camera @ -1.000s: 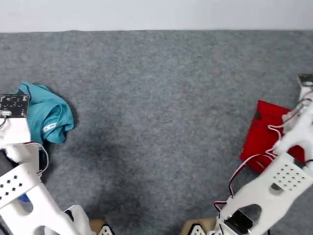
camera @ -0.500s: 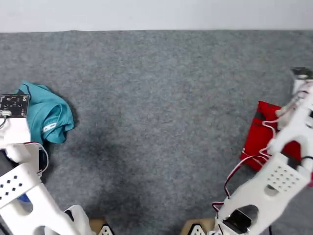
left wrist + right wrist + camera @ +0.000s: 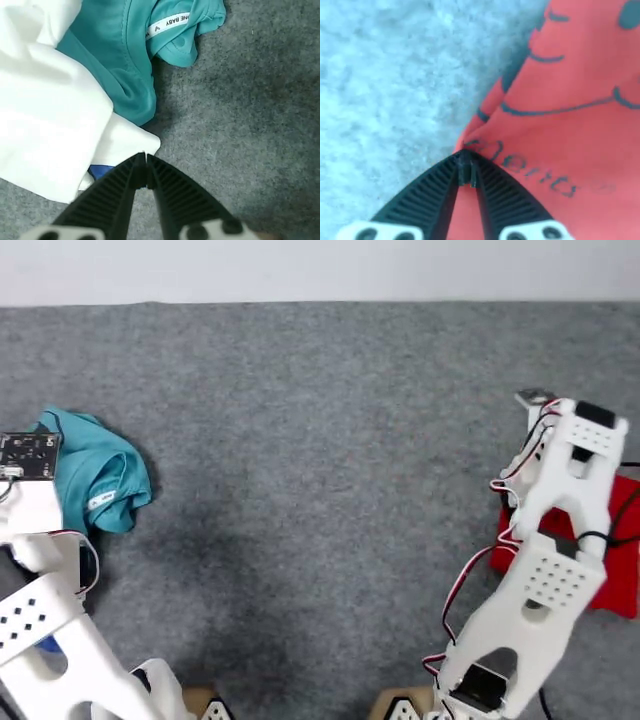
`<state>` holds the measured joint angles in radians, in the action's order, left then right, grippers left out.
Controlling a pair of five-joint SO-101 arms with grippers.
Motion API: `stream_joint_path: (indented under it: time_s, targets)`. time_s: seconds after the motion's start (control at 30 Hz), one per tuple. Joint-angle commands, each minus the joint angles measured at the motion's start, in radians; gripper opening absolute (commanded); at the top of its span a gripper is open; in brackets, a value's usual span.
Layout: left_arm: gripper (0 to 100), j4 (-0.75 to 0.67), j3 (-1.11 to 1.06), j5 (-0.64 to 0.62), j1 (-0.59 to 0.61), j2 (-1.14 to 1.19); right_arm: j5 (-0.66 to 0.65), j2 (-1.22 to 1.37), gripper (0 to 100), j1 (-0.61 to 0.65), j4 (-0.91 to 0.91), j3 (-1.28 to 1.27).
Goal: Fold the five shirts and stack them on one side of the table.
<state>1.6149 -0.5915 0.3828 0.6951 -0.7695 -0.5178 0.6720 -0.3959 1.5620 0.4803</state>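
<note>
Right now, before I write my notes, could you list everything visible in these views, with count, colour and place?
teal shirt: 1, teal, crumpled at the table's left side
white shirt: 1, white, touching the teal shirt
blue cloth: 1, blue, peeking from under the white shirt
red shirt: 1, red with dark print, table's right edge
table cover: 1, grey
left arm: 1, white, beside the teal shirt
right arm: 1, white, above the red shirt
left gripper: 1, black, shut, at the white shirt's edge
right gripper: 1, black, shut on the red shirt's edge
</note>
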Motion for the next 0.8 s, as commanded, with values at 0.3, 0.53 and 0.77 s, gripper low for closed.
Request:
stream_joint_path:
  time_s: [0.3,0.53,0.77]
  targets:
    - [1,0.002,0.09,0.006,-0.006,-0.02,0.009,-0.36,0.9,-0.12,0.102,0.018]
    - [1,0.009,0.163,0.006,-0.006,-0.012,0.015,-0.45,0.9,-0.022,0.236,-0.023]
    - [8,-0.051,0.102,0.097,0.002,-0.009,0.092,-0.613,0.9,0.131,0.236,-0.247]
